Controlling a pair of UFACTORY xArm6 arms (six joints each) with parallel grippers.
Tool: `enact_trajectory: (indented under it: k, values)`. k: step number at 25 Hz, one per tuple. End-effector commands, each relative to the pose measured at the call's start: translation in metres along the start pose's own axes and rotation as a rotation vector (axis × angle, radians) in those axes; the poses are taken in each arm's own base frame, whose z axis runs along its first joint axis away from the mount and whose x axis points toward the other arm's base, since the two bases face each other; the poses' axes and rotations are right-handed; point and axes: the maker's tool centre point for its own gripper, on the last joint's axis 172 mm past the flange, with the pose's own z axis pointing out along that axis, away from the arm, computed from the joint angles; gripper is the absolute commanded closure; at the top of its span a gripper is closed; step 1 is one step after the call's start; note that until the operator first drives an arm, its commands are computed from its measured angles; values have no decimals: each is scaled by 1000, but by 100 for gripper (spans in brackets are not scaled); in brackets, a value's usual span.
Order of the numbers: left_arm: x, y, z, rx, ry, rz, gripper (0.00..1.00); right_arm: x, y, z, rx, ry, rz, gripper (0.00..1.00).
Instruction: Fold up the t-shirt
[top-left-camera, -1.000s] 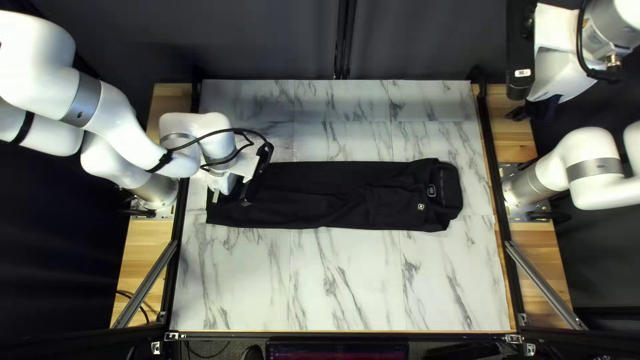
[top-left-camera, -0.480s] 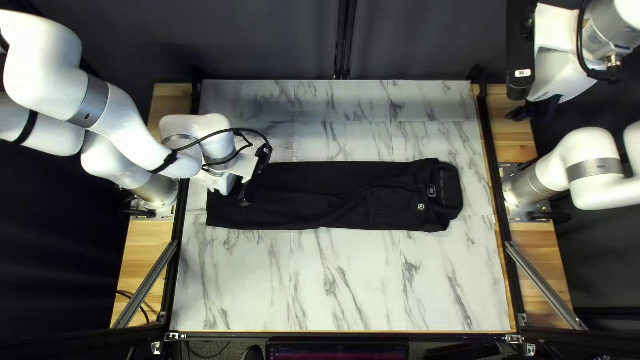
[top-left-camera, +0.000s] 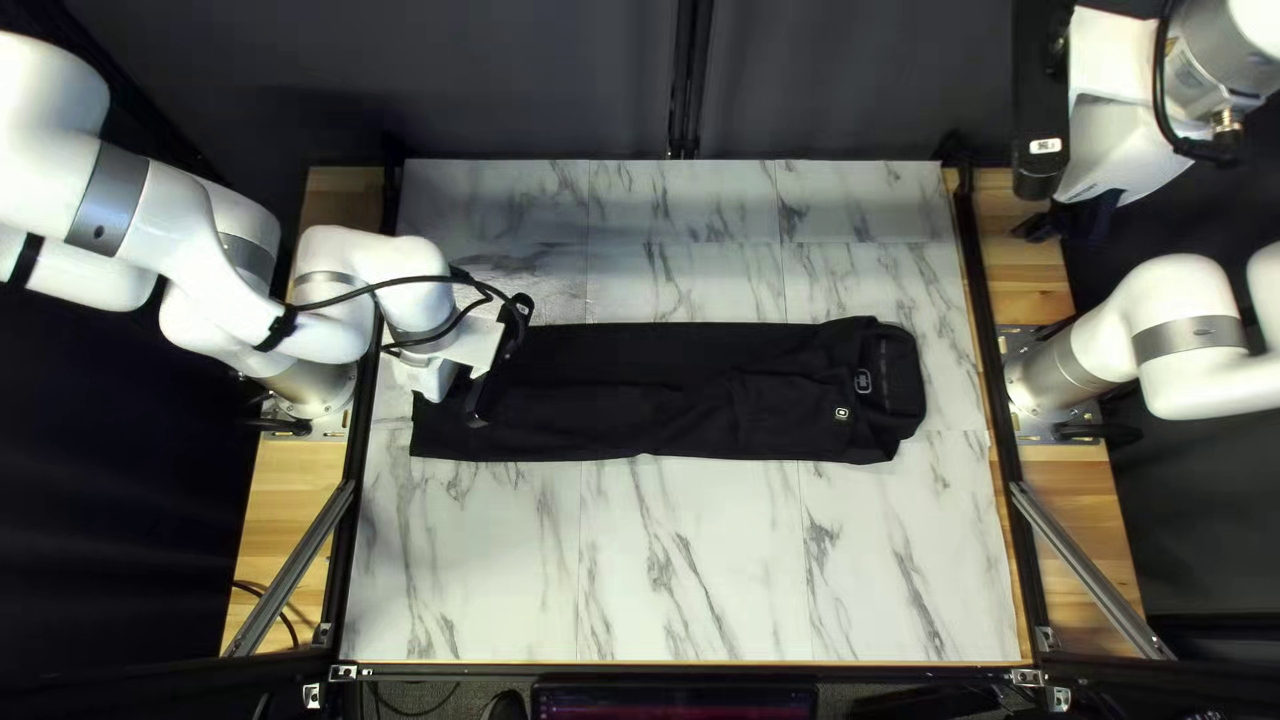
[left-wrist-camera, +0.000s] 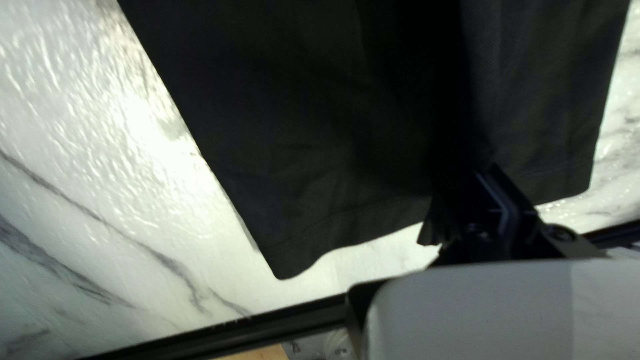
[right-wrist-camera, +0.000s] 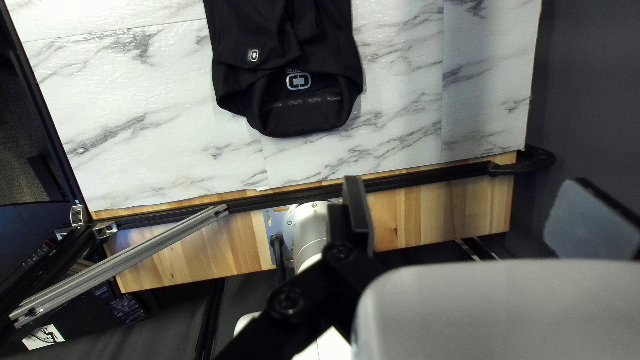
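A black t-shirt [top-left-camera: 680, 390], folded into a long strip, lies across the middle of the marble table [top-left-camera: 680, 560]. Its collar end [right-wrist-camera: 292, 90] points to my right arm, its hem [left-wrist-camera: 350, 225] to my left arm. My left gripper [top-left-camera: 480, 398] is down on the hem end. In the left wrist view a small bunch of hem cloth [left-wrist-camera: 435, 227] is pinched up at its finger [left-wrist-camera: 497, 195]; the other finger is hidden by cloth. My right gripper [right-wrist-camera: 470, 210] hangs open and empty, high beyond the table's right edge, well off the shirt.
Black rails [top-left-camera: 985, 330] and wooden strips [top-left-camera: 1020, 270] border the marble on both sides. Both arm bases [top-left-camera: 1050, 390] stand on the wood. The marble in front of and behind the shirt is bare.
My left gripper has slid a little to the left along the shirt's hem end, and its arm has swung back. The shirt and the right arm have not moved.
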Motion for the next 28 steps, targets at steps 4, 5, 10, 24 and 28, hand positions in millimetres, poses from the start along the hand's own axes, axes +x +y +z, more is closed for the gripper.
enact_trajectory:
  k: [4, 5, 10, 24, 28]
  values:
    - [-10, -1, 7, 1, -14, -21, 63, 0, 0, 0, 0, 0, 0, 0]
    - [-9, -2, 8, 2, -14, -24, 65, 0, 0, 0, 0, 0, 0, 0]
    - [-7, -5, 7, 6, -4, -40, 0, 0, 0, 0, 0, 0, 0, 0]
    - [8, 38, -18, 67, 22, -122, 0, 0, 0, 0, 0, 0, 0, 0]
    - [13, 66, -11, 81, 31, -144, 0, 0, 0, 0, 0, 0, 0, 0]
